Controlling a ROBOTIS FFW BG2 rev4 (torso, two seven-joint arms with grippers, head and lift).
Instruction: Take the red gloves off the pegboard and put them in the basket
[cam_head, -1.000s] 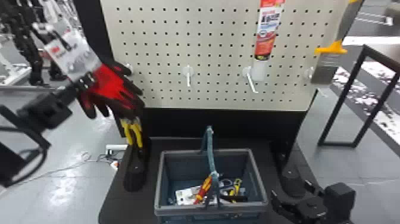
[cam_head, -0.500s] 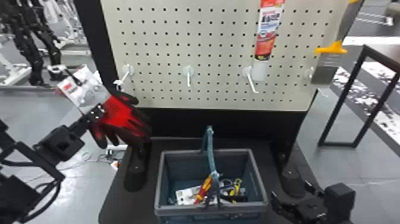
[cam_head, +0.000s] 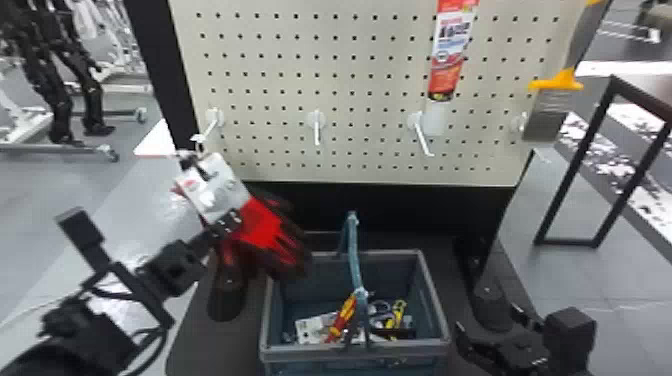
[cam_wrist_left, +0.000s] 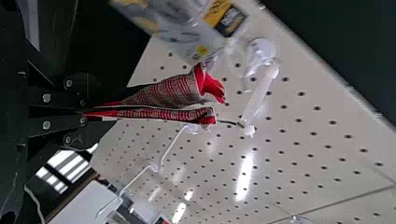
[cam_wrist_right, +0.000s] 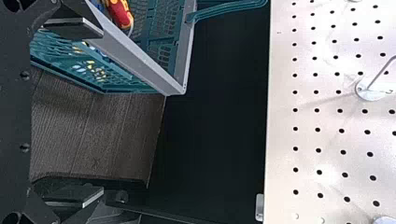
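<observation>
Nearest in the head view, the right gripper (cam_head: 490, 325) waits at the lower right, its two flat black fingers spread apart with nothing between them, just beside the basket. The left gripper (cam_head: 227, 222) comes in from the left, its fingers closed on the red-and-black knit gloves (cam_head: 270, 232) with a white card at their cuffs.

Below lies a flat, dark platform (cam_head: 220, 350), wood-grained in the right wrist view. On it stands a blue-green plastic basket (cam_head: 300, 356) with a grey rim and an upright handle (cam_head: 354, 250). Inside are a red-and-yellow-handled tool (cam_head: 342, 317), a white card packet (cam_head: 309, 330) and other small things.

The gloves hang tilted near the basket's far left corner. In the head view their long axis slants from upper left to lower right, cuffs and card upward, glove fingers pointing down and right. In the left wrist view a thin dark strip runs from the cuffs to the tip of a white hook (cam_wrist_left: 259, 100); whether it is still caught there I cannot tell.

Beyond rises the cream perforated pegboard (cam_head: 295, 60), carrying a red-and-white tube (cam_head: 447, 55) and a grey-bladed scraper with a yellow collar (cam_head: 555, 82). Farther off, a glossy grey floor (cam_head: 35, 190) spreads out, with black mechanical legs (cam_head: 55, 100) standing at the left.
</observation>
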